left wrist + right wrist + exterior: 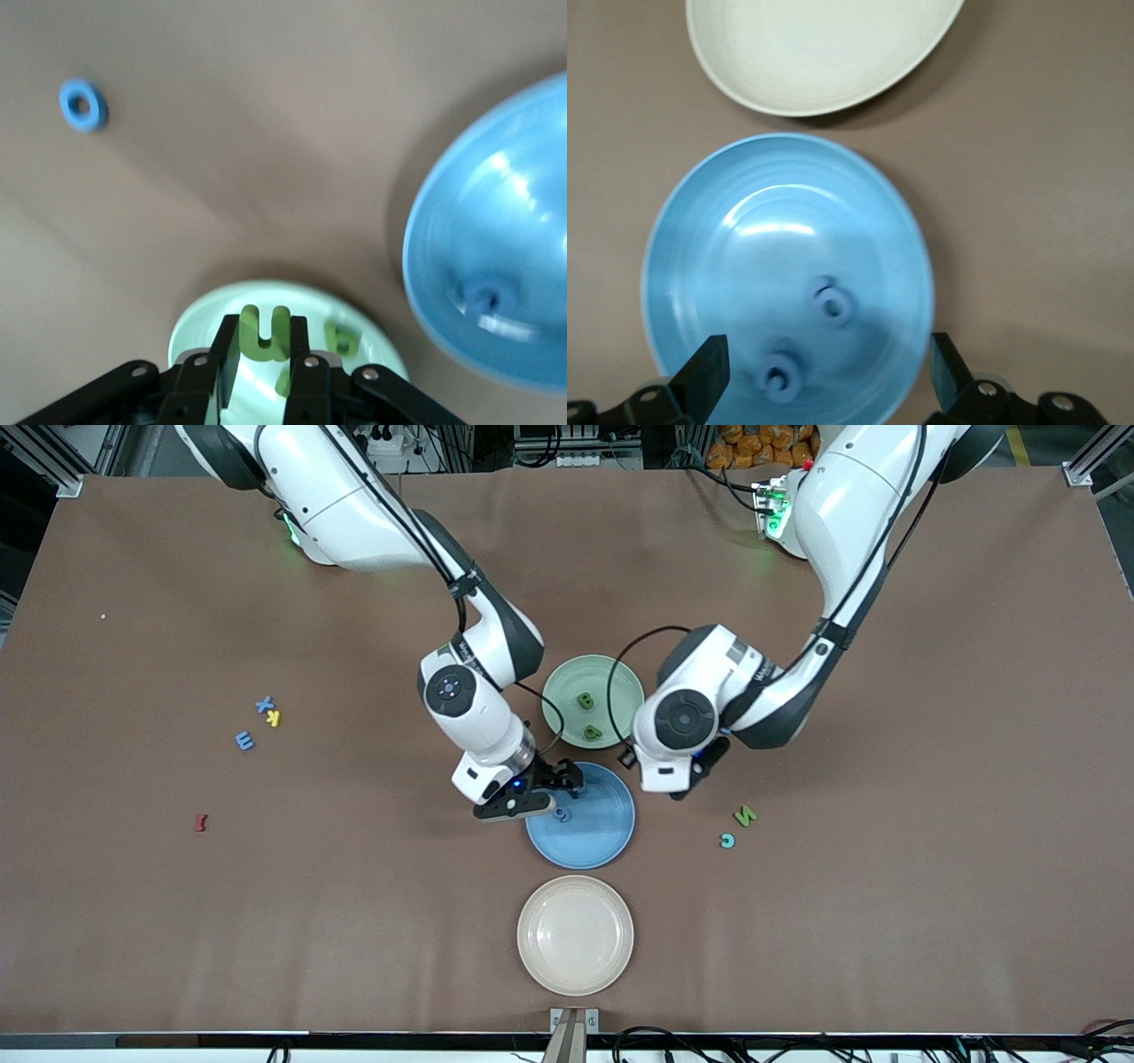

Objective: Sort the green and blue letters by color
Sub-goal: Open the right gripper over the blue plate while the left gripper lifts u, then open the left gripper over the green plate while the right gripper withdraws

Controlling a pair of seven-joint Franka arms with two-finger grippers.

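Observation:
My left gripper (263, 354) is shut on a green u (264, 329) and holds it above the rim of the green plate (204, 323). In the front view this gripper (680, 786) sits under its wrist, between the green plate (620, 677) and a green N (745, 815). Two green letters (585, 701) lie in that plate. My right gripper (826, 354) is open and empty over the blue plate (700, 230), which holds two blue letters (831, 304). In the front view it (551, 797) hangs over that plate's edge (611, 841). A blue c (726, 840) lies by the N.
A cream plate (575, 934) lies nearer the front camera than the blue plate. Toward the right arm's end lie a blue x (263, 704), a yellow Y (274, 718), a blue E (244, 740) and a dark red letter (201, 822).

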